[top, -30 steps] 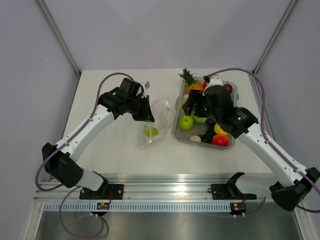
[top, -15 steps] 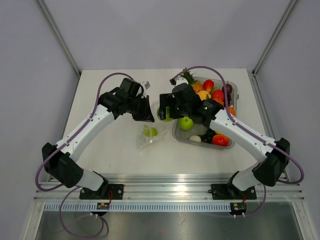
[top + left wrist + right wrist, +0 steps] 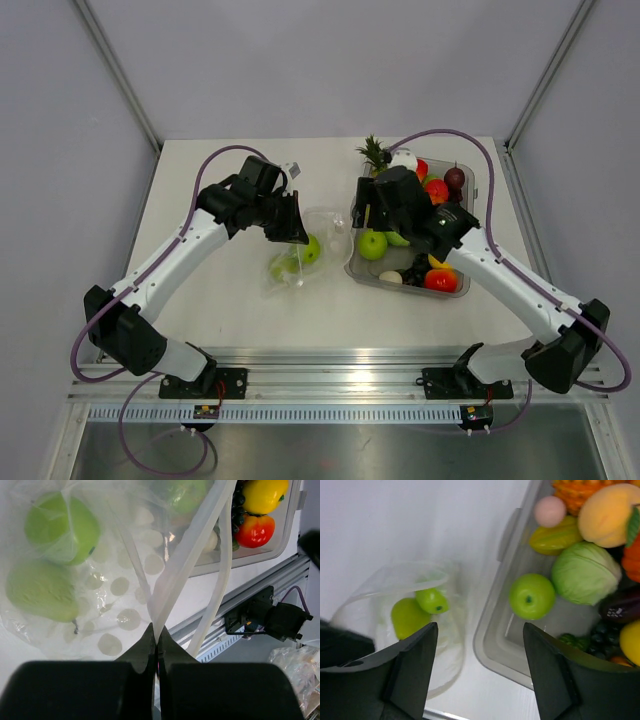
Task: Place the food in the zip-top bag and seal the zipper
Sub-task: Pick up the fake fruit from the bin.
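Observation:
The clear zip-top bag lies left of the tray, its mouth held up. My left gripper is shut on the bag's mouth edge, pinching the zipper strip between its fingertips. Two green fruits lie inside the bag; they also show in the left wrist view and the right wrist view. My right gripper is open and empty, above the tray's left rim, between bag and tray.
The rigid clear tray holds a green apple, cabbage, an orange fruit, dark grapes, a red tomato and a pineapple. The metal rail runs along the near edge.
My right gripper carried a green fruit over the bag's mouth, let it go and drew back right to the tray's edge. The bag now holds two green fruits. The left gripper stayed put.

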`<state>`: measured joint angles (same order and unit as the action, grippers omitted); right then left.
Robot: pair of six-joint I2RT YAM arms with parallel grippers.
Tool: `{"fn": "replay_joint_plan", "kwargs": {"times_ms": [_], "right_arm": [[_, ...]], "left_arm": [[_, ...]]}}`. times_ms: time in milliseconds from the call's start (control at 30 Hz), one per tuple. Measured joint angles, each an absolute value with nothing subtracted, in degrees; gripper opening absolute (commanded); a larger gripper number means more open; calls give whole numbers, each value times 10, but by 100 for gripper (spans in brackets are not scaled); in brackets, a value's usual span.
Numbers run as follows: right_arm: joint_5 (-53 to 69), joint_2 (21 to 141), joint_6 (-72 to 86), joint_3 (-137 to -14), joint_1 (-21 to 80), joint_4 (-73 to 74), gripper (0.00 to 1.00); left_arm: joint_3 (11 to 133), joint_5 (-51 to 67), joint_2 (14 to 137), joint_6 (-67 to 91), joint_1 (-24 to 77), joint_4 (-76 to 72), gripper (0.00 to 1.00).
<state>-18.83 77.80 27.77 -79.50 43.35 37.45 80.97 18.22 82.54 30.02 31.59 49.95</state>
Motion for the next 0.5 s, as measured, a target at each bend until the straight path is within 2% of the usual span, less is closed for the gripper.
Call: {"fn": "replay_joint_plan", "kwargs": {"times_ms": [133, 200, 333, 500], "right_arm": [[-190, 764, 300, -717, 351, 362, 97], [-185, 771, 313, -673, 324, 350, 99], [-161, 806, 340, -603, 313, 312, 100], [-139, 846, 366, -573, 313, 244, 99]], "left_arm": [[810, 182, 825, 300, 316, 500, 0], [810, 182, 825, 300, 316, 500, 0], [810, 182, 825, 300, 316, 500, 0], [810, 182, 825, 300, 316, 500, 0]]}}
